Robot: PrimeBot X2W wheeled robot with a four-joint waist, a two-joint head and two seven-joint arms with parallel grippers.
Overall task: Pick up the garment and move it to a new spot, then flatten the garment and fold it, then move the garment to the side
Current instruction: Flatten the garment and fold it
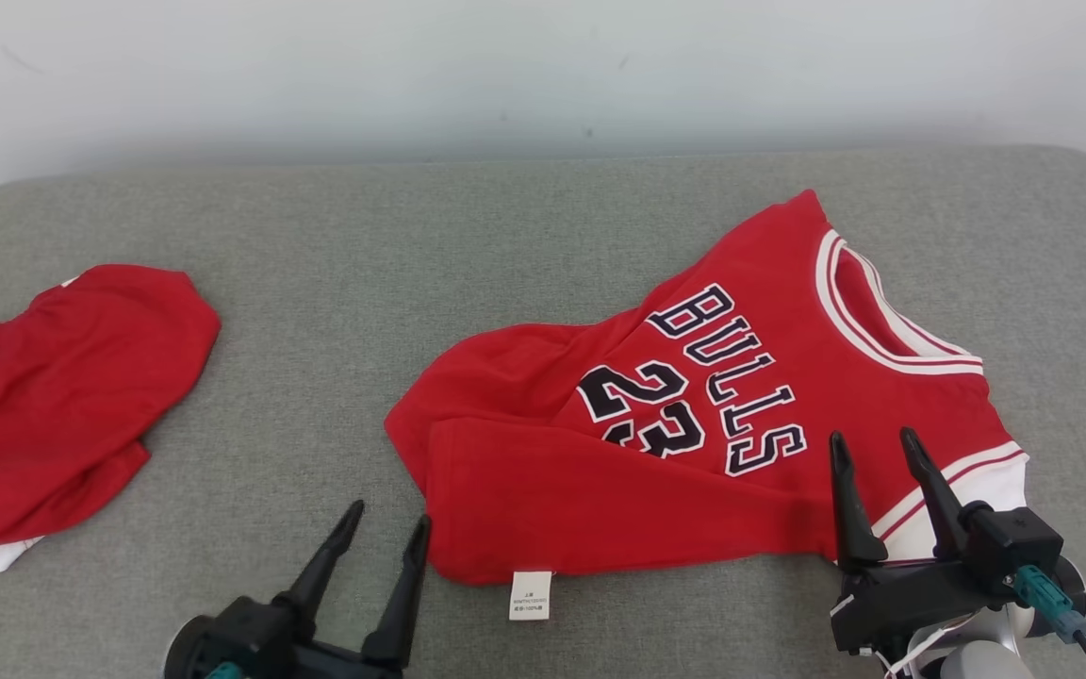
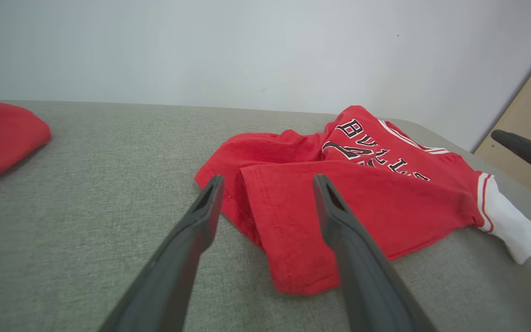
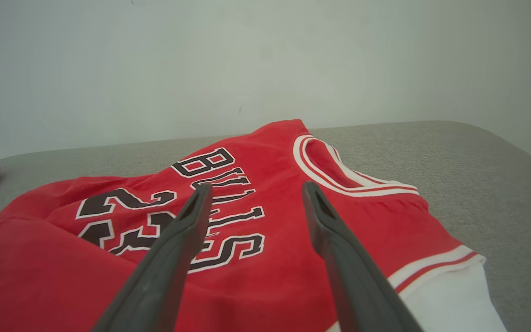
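**Garment part-folded on grey cushion, both claws wide**

Lies right of centre on the grey cushion, red, with the white-trimmed neck toward the far right. Doubled over itself along the near edge (the fold covering part of the "23"), with the "BULLS" lettering running diagonally and fully readable. Carries a white label sticking out from the near hem onto the cushion, and a white sleeve at the near right corner.

Left gripper: fingers spread wide, nothing between them, just beside the near left corner of the cloth. In its own wrist view, left gripper aimed over that corner's folded edge.

Right gripper: equally wide and empty, tips over the red cloth beside the white sleeve, just right of the lettering's end. From its own wrist, right gripper framing the last letters of "BULLS". Contact with the cloth: cannot tell.

Well apart, at the far left of the cushion, a second red cloth, crumpled, with a strip of white at its near edge. Behind everything, a plain pale wall.
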